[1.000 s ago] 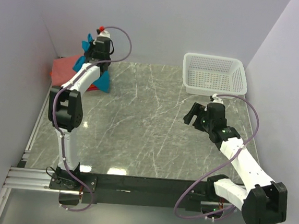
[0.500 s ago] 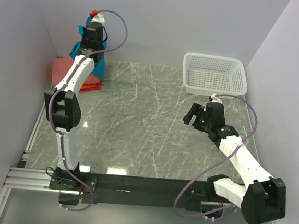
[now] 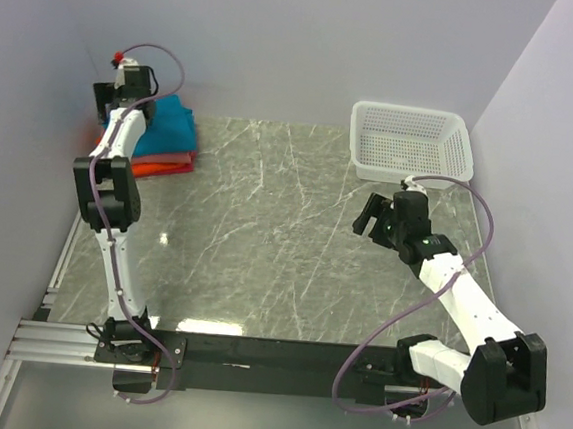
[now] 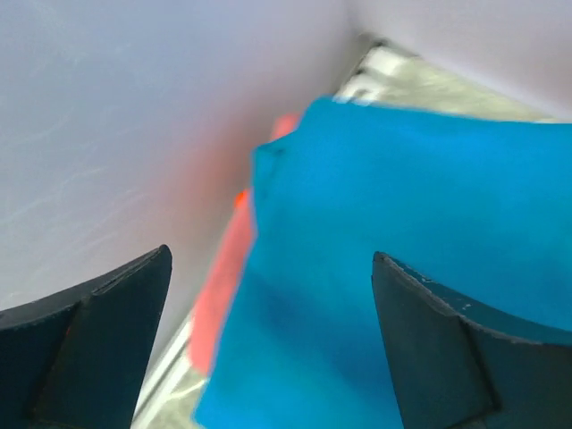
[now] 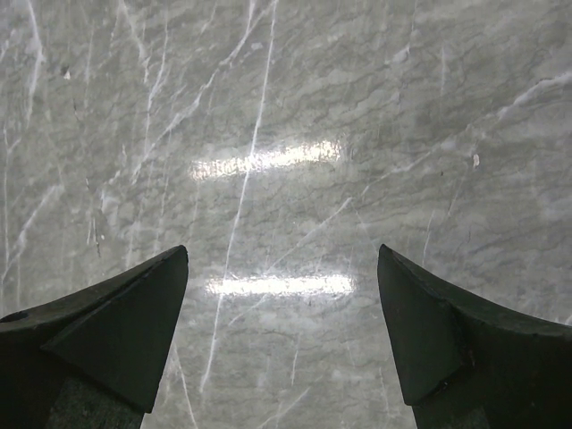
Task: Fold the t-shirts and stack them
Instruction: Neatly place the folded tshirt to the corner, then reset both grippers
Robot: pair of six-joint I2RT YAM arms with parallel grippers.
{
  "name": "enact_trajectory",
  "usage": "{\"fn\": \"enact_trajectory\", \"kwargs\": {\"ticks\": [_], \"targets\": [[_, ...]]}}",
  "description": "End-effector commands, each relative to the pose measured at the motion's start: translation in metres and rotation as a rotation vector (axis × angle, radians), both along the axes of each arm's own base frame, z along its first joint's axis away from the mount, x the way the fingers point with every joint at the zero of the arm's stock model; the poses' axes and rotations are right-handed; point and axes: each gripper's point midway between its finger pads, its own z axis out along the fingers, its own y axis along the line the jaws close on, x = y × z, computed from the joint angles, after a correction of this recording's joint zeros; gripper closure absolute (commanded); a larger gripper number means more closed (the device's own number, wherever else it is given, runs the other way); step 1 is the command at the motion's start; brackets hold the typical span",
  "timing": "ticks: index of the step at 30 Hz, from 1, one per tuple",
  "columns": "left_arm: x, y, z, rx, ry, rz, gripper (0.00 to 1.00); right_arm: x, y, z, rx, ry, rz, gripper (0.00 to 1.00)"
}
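Note:
A teal-blue t-shirt [image 3: 170, 122] lies on top of the folded stack of pink and red t-shirts [image 3: 162, 164] in the far left corner. My left gripper [image 3: 105, 106] hangs just left of it, by the wall, open and holding nothing. In the left wrist view the teal t-shirt [image 4: 411, 223] spreads below the left gripper [image 4: 273, 259], and a salmon-red edge [image 4: 223, 286] of the stack shows beside it. My right gripper [image 3: 371, 218] is open over bare marble at mid-right. The right gripper [image 5: 283, 255] has nothing between its fingers.
A white mesh basket [image 3: 410, 142] stands at the far right against the back wall. The left wall [image 4: 107, 134] is very close to my left gripper. Grey marble tabletop [image 3: 265, 233] lies between the two arms.
My left gripper carried the teal t-shirt left over the stack, then opened and let it go; the shirt now rests on the stack. The right arm has barely moved.

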Motion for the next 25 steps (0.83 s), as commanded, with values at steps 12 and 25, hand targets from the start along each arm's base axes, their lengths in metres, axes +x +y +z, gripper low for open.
{"fn": "enact_trajectory", "kwargs": {"ticks": [12, 25], "targets": [[-0.089, -0.08, 0.179, -0.494, -0.545, -0.091, 0.01, 0.006, -0.012, 0.062, 0.041, -0.209, -0.085, 0.07], [-0.242, -0.172, 0.075, -0.695, -0.503, -0.155, 0.0, -0.004, -0.032, 0.068, 0.035, -0.337, -0.177, 0.05]]}}
